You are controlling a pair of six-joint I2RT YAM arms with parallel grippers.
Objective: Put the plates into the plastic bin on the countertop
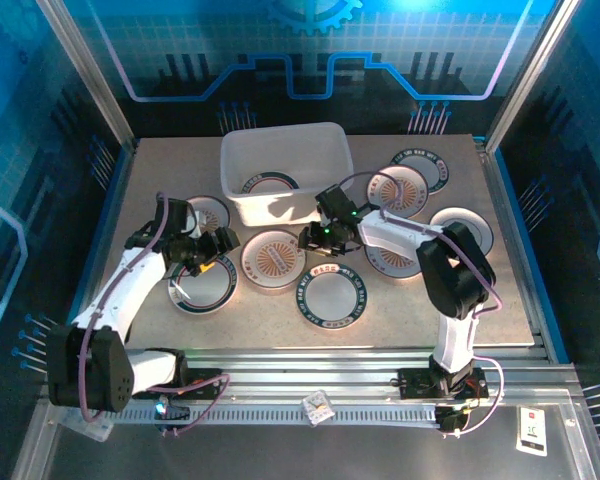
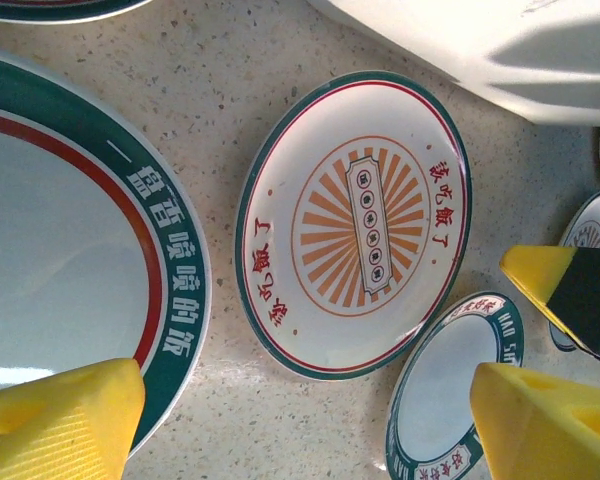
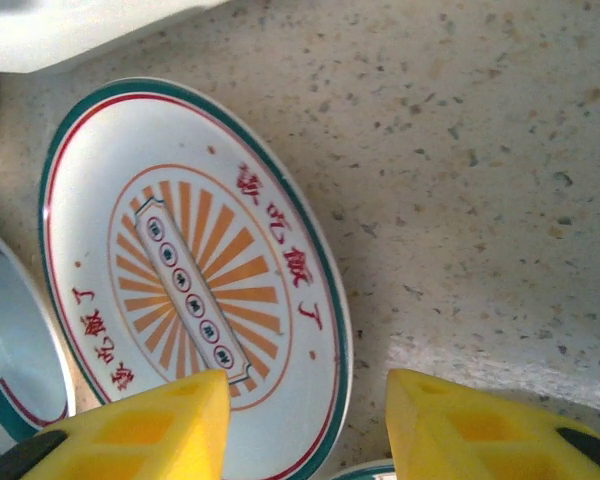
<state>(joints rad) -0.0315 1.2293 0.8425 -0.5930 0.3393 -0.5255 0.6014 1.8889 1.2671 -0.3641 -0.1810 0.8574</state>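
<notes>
Just beside right hand [image 3: 305, 405], sunburst plate [image 3: 195, 280]

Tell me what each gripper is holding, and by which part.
Nothing. The left gripper and right gripper are both open and empty above plates on the countertop.

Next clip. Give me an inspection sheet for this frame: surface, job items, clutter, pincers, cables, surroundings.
Surface: countertop, beige speckled, no spills seen.
Job's things: bin upright at the back, one plate inside; about eight plates flat outside.
Clutter: packet and card on the front frame.
Pincers: left pincer open, empty, low over plates; right pincer open, empty, over a sunburst plate's edge.
Cables: purple cables along both arms, no snag seen.
Surroundings: blue panels, metal rails.
</notes>
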